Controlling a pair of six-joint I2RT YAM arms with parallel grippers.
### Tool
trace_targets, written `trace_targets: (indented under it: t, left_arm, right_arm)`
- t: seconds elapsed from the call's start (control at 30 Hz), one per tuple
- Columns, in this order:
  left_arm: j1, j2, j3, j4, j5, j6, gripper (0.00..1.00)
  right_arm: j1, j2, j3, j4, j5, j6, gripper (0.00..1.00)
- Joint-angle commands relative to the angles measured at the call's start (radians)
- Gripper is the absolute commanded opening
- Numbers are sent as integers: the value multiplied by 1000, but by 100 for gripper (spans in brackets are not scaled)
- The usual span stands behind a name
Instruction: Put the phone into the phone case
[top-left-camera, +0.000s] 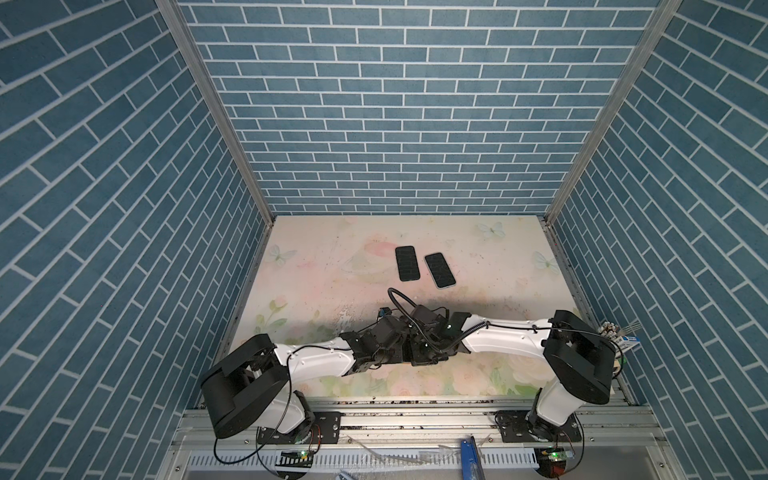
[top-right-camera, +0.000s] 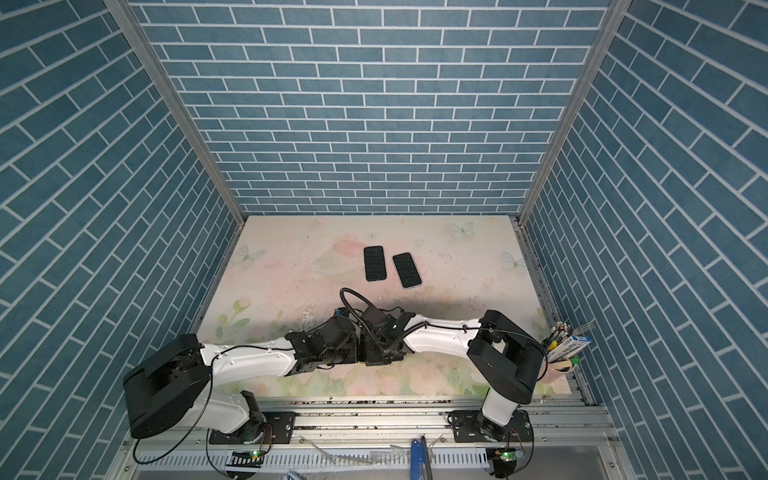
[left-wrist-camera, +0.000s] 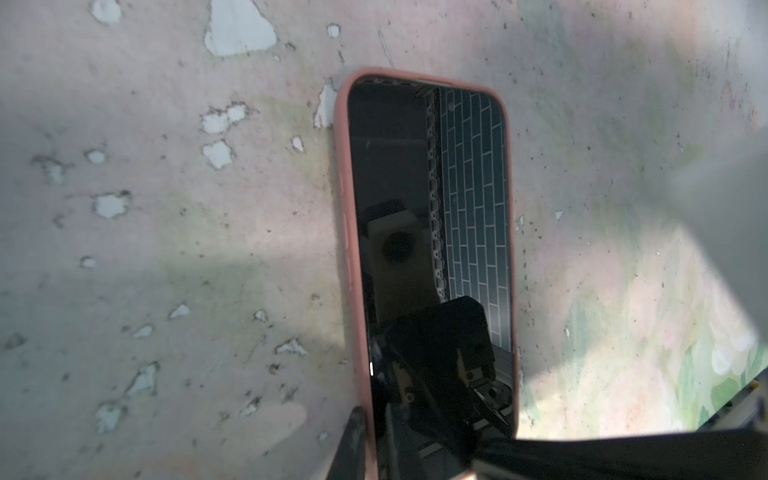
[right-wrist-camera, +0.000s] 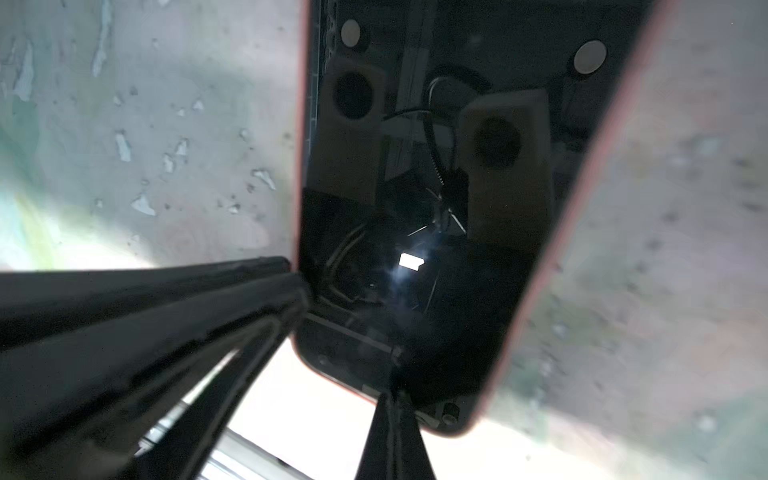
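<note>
The right gripper (right-wrist-camera: 391, 401) had its jaws closed together with nothing between them. Its tips were set down on the glass of the phone (left-wrist-camera: 395, 187) near one end corner. The left gripper (right-wrist-camera: 297, 277) was slightly open, with its tips astride a long side of the case (left-wrist-camera: 345, 216) close to that same end.

The phone lay screen up inside the salmon case. The case rim showed round the far end and along both long sides. Whether the end under the tips was fully seated could not be told. The dark glass mirrored the arms and the wall (top-left-camera: 395, 124).

The cased phone lay flat on the mat (top-left-camera: 332, 266), whose print was worn and flaked around it. In both top views it was hidden under the two wrists, which met over the middle of the mat toward its near edge.

Farther back, well apart from the grippers, a black phone (top-left-camera: 406, 263) and a pale-rimmed phone (top-left-camera: 440, 270) lay side by side, just apart. A cup (top-right-camera: 557, 368) of pens stood at the mat's right edge.
</note>
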Motion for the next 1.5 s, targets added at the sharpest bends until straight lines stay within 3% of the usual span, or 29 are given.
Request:
trace_targets:
  t: [0.0, 0.13, 0.23, 0.3, 0.43, 0.47, 0.5, 0.53, 0.57, 0.6, 0.73, 0.83, 0.93, 1.07, 1.23, 1.47]
  left_arm:
    - [-5, -48, -33, 26, -9, 6, 15]
    - [-5, -115, -82, 82, -15, 8, 18]
    - [-5, -155, -111, 104, -22, 5, 25]
    - [-5, -154, -116, 115, -16, 5, 30]
    - [-4, -103, -83, 105, 7, 18, 31]
    - [-5, -85, -73, 99, 13, 20, 31]
    - [-5, -68, -60, 92, 20, 22, 31]
    - [-5, -51, -49, 89, 27, 22, 31]
    - [-4, -34, -41, 87, 33, 26, 31]
    - [-5, -15, -30, 84, 43, 28, 31]
    - [-7, 57, 14, 91, 99, 53, 31]
    - [-14, 93, 43, 94, 130, 73, 32]
    - [-25, 95, 52, 106, 137, 86, 32]
    - [-25, 28, -5, 161, 109, 78, 32]
    - [-27, -161, -121, 177, -12, 37, 33]
    - [-26, -463, -275, 144, -144, -27, 36]
  right_arm:
    - [4, -125, -25, -63, 113, -24, 12]
    - [2, -232, -60, -69, 169, -28, 22]
    - [-2, -265, -89, -33, 126, -54, 41]
    - [-9, -265, -101, -5, 68, -64, 43]
    - [-16, -280, -132, 36, 26, -63, 47]
    - [-18, -289, -142, 45, 24, -57, 58]
    - [-21, -304, -160, 63, 20, -51, 60]
    - [-23, -324, -181, 79, 23, -39, 81]
    - [-27, -344, -204, 98, 19, -30, 86]
    - [-33, -371, -235, 121, 20, -13, 98]
    - [-82, -496, -399, 252, -4, 86, 98]
    - [-149, -589, -534, 411, -110, 150, 98]
    - [-182, -654, -575, 411, -120, 152, 98]
    - [-182, -627, -447, 138, -29, 81, 95]
    - [-172, -391, -250, 6, -77, -26, 55]
    - [-90, -120, 60, -221, 34, -158, 54]
